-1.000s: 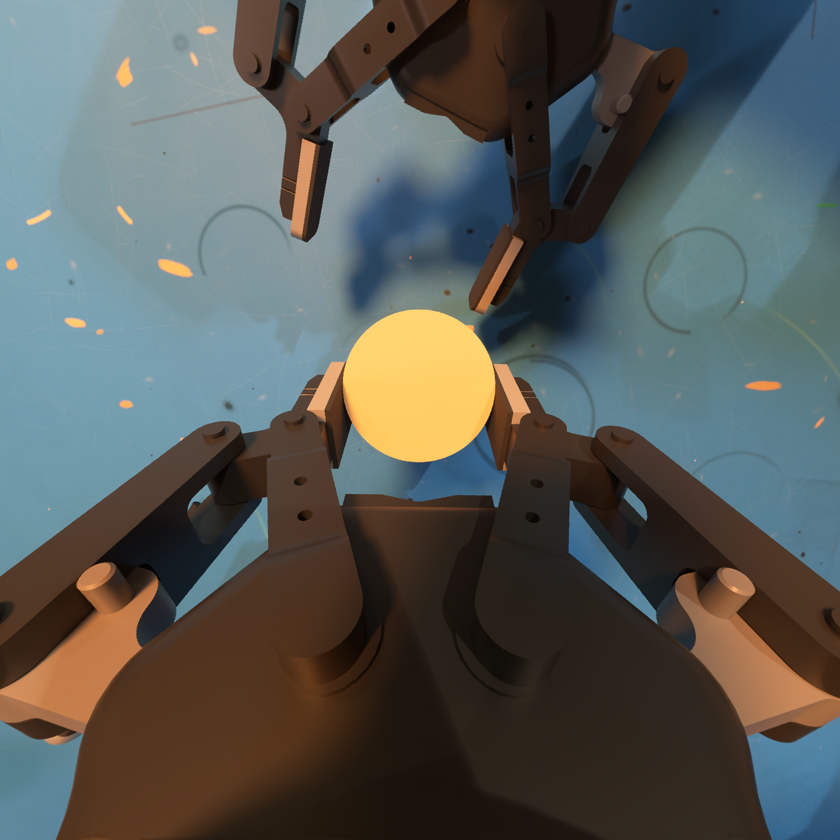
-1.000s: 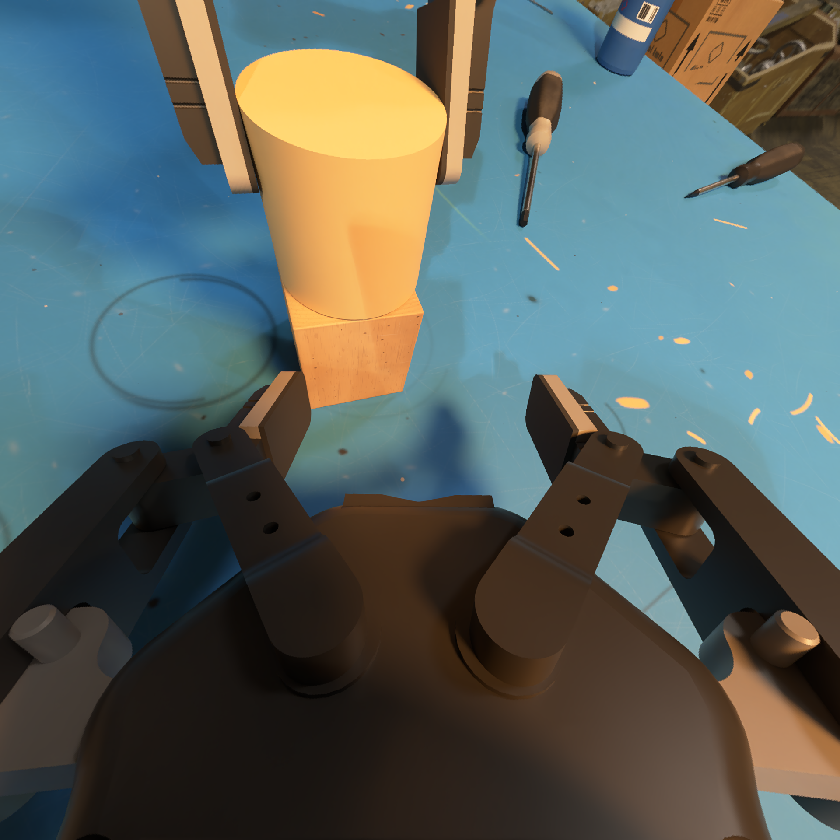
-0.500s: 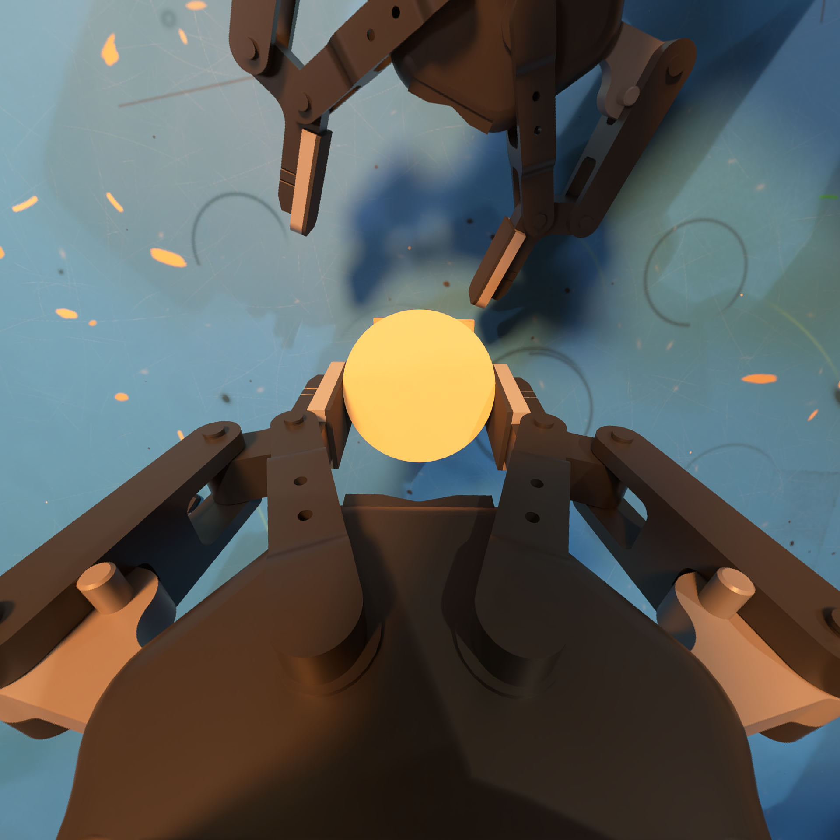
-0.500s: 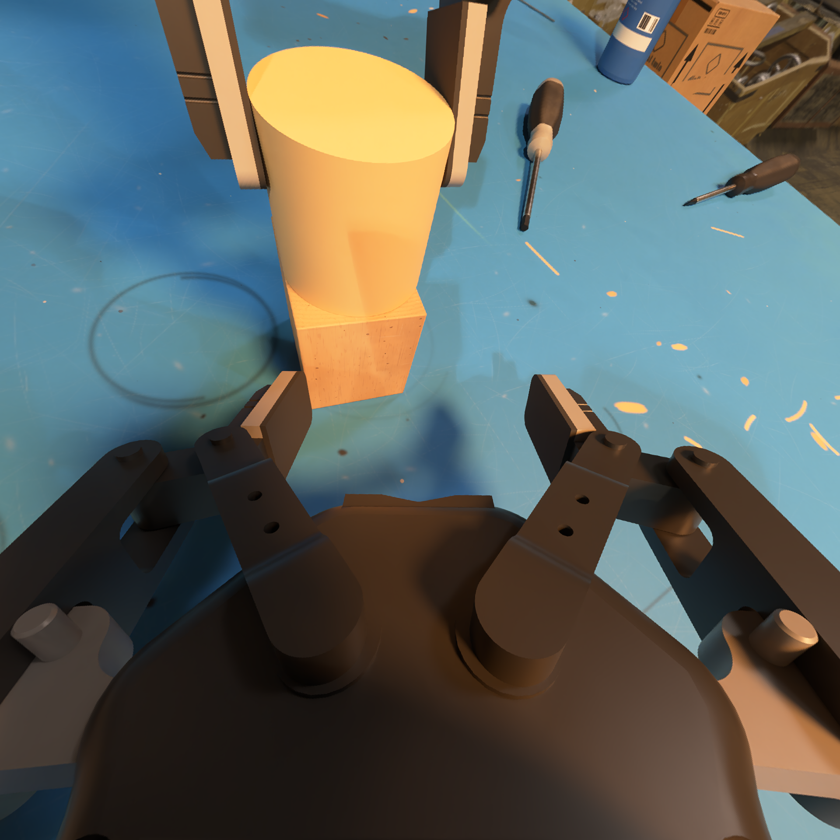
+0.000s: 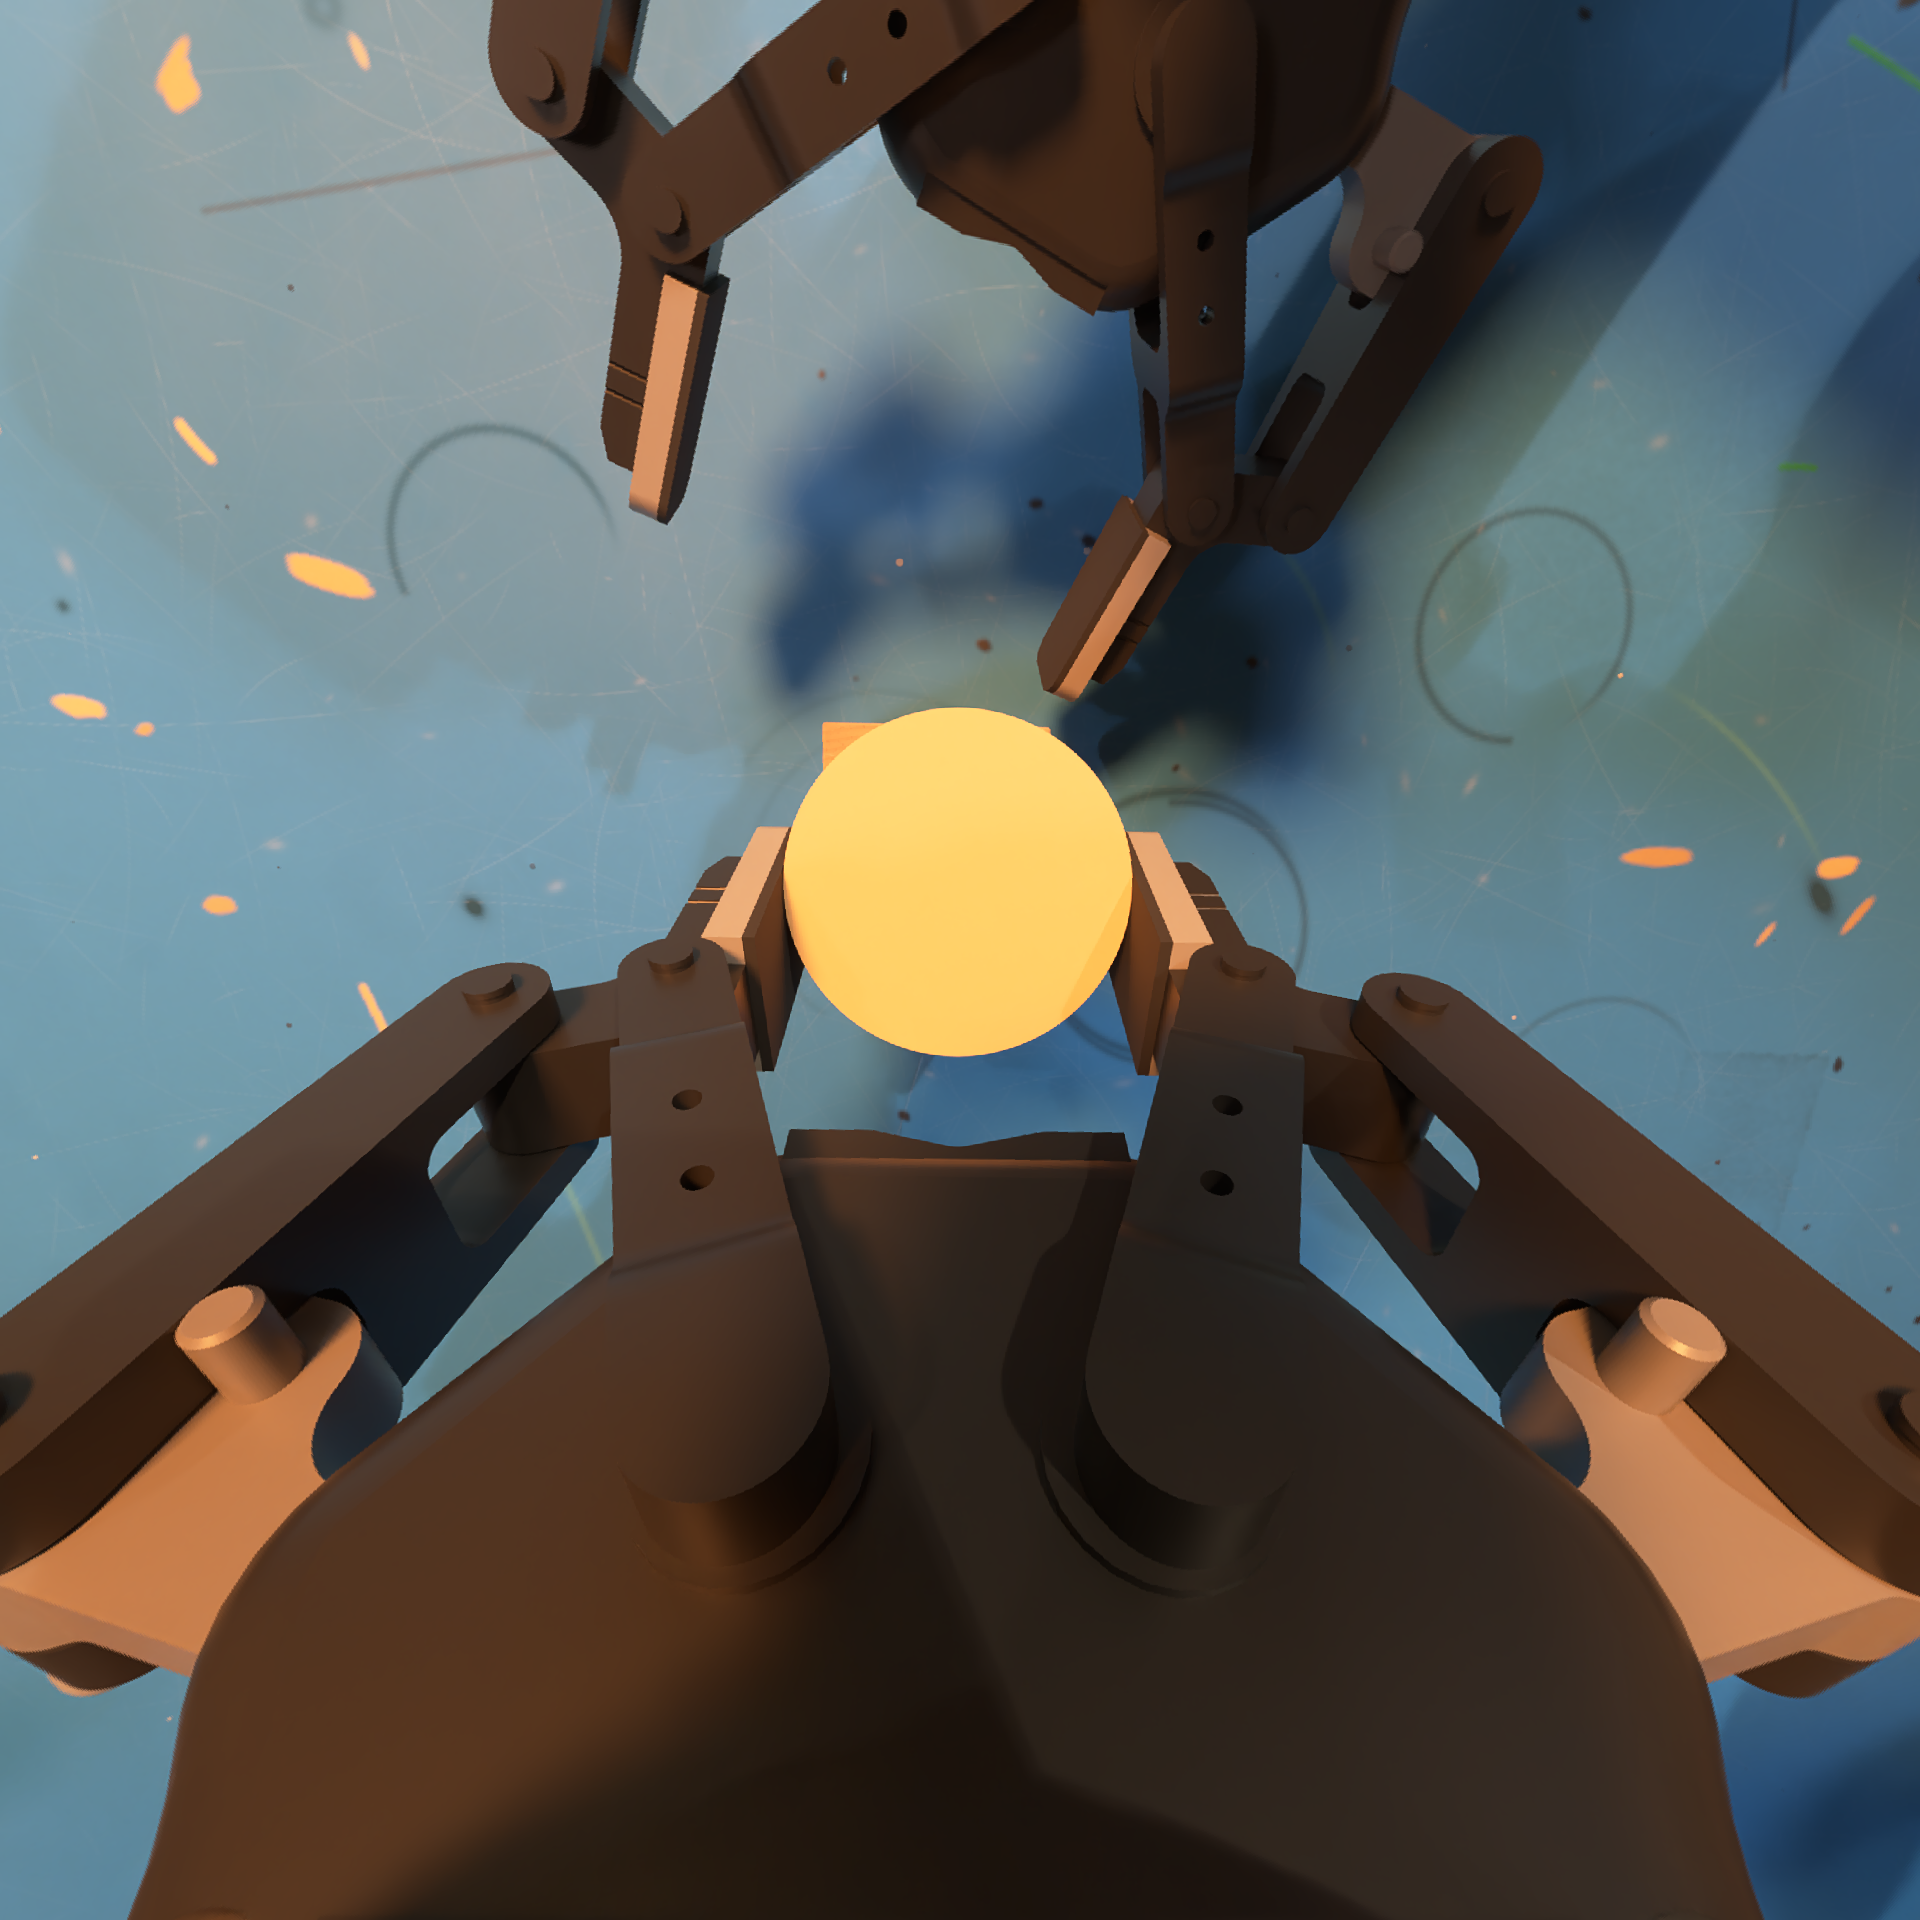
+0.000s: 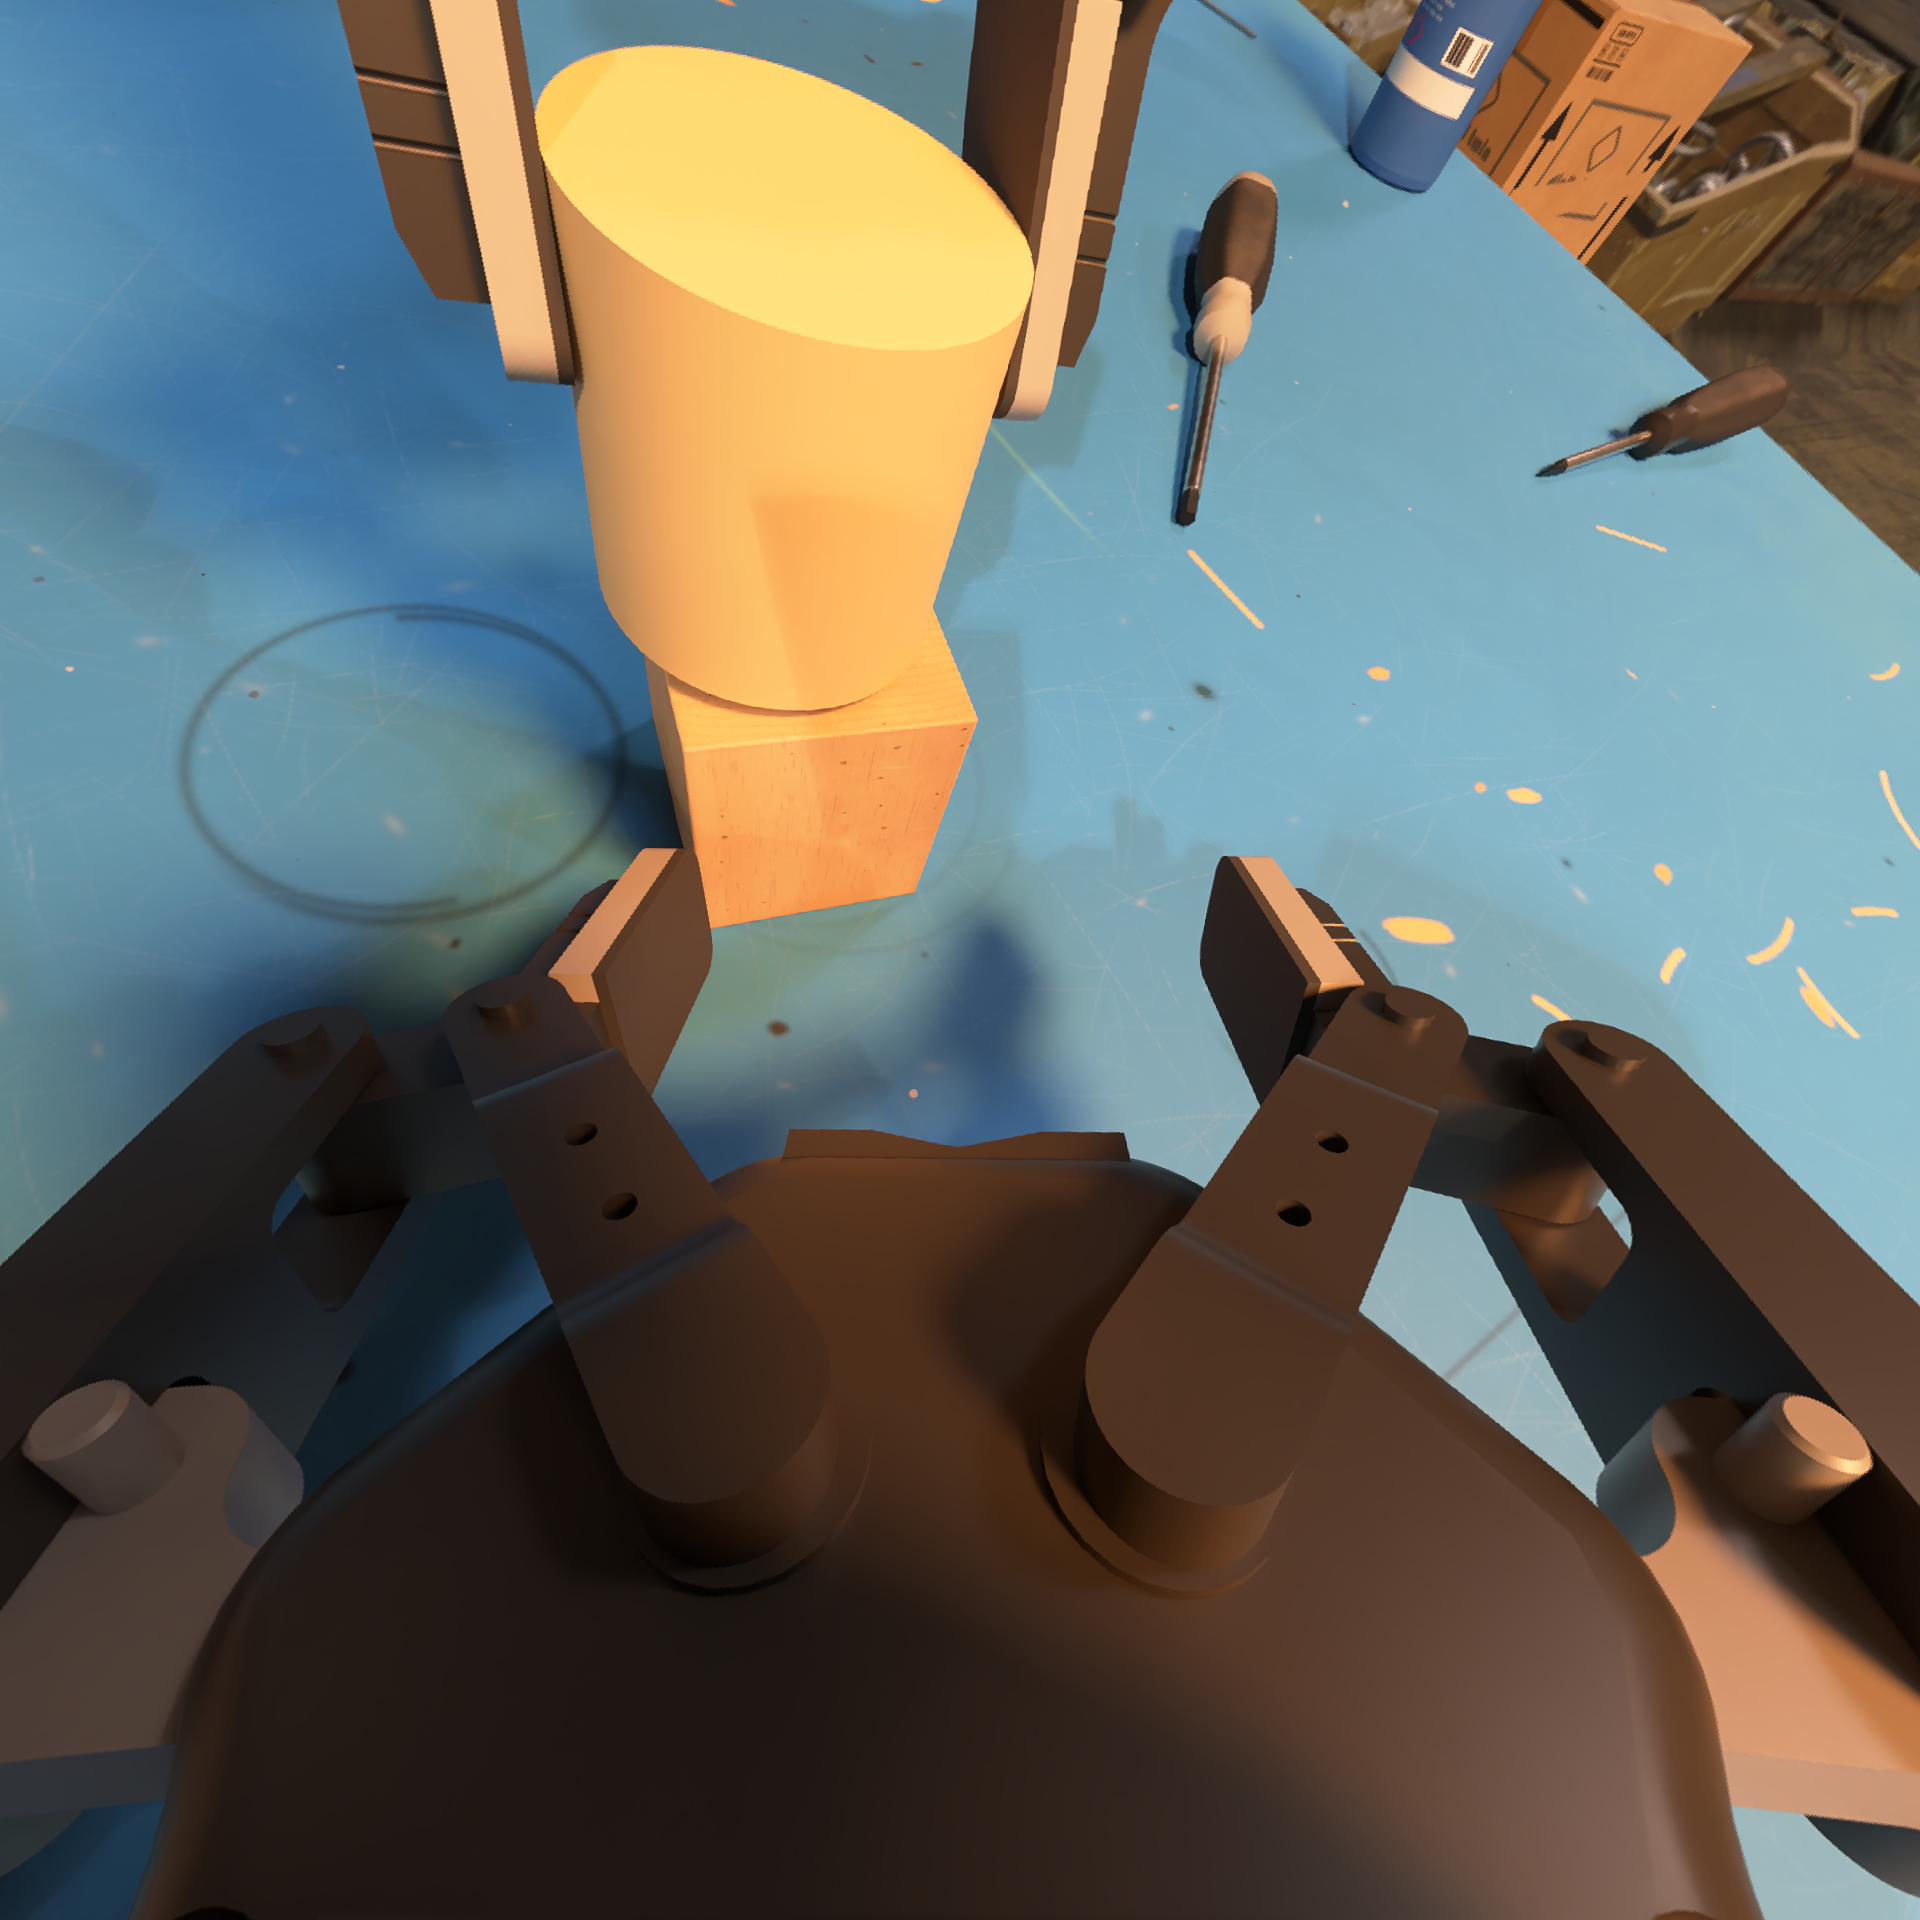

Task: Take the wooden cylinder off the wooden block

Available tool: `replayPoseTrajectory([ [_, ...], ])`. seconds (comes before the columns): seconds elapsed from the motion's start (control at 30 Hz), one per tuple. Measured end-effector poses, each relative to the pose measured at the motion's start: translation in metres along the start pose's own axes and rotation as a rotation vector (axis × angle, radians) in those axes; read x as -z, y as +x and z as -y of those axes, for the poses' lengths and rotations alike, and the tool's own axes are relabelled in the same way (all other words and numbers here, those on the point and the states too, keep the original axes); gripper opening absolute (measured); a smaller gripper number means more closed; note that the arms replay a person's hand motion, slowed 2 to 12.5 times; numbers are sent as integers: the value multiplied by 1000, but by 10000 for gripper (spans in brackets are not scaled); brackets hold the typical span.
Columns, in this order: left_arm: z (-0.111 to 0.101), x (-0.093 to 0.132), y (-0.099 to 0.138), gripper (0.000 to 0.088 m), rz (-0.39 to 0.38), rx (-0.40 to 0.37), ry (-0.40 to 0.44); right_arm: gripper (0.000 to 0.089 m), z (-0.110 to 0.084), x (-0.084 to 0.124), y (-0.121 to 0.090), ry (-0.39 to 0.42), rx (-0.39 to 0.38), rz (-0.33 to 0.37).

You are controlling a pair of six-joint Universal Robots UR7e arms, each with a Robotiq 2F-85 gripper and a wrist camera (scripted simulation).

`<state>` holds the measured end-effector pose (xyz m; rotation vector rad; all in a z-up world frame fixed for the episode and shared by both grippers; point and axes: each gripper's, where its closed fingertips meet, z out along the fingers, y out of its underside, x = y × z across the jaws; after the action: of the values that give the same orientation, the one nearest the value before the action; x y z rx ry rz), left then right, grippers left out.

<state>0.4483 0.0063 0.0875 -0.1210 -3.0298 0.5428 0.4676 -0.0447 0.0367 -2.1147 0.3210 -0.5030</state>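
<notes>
Tabletop [image 6: 1351, 727] blue, scuffed; screwdrivers [image 6: 1221, 312], box [image 6: 1600, 114] at edge.

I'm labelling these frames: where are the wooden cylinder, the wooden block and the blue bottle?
wooden cylinder [image 6: 779, 197], right wrist view, flat top face.
wooden block [image 6: 821, 810], right wrist view, front side face.
blue bottle [image 6: 1429, 99], right wrist view, body, top right.

We see print on the white-banded blue plastic bottle [image 6: 1439, 78], with a barcode; markings on the brown cardboard box [image 6: 1600, 114] beside it; we leave them unquoted.
</notes>
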Motion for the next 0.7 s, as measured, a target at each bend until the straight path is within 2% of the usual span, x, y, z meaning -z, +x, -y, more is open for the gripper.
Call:
replayPoseTrajectory([
  [0.7, -1, 3, 4, 509, -17, 6, 36, 813, 4, 2, -2, 9, 32, -13],
])
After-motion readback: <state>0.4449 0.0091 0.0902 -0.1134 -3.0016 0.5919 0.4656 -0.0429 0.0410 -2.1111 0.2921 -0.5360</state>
